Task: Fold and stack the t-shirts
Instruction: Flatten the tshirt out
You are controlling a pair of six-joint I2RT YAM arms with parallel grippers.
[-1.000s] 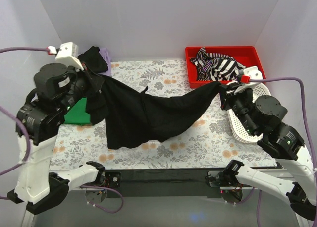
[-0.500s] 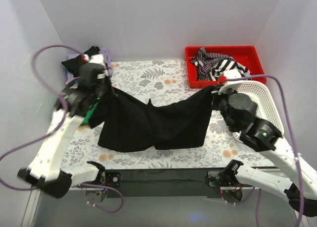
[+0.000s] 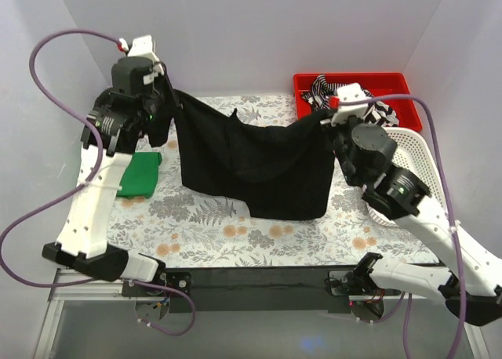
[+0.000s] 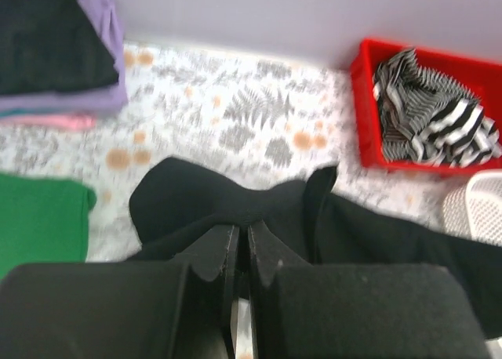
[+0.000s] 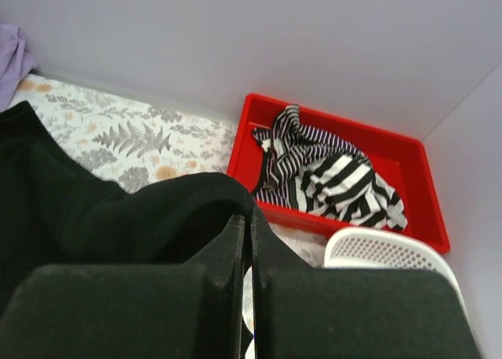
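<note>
Black t-shirt (image 3: 259, 167) is held spread, clenched at ten o'clock by left gripper (image 3: 168, 94), at two o'clock by right gripper (image 3: 327, 122).

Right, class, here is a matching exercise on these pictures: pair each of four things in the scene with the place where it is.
Things:
1. black t-shirt
2. striped t-shirt
3. green t-shirt
4. white mesh basket

Places:
A. inside the red tray
B. lying flat on the table covering, left side
C. beside the red tray, right side
D. hanging spread between the left gripper and the right gripper

Pairs: 1-D, 2-A, 3-B, 4-C
</note>
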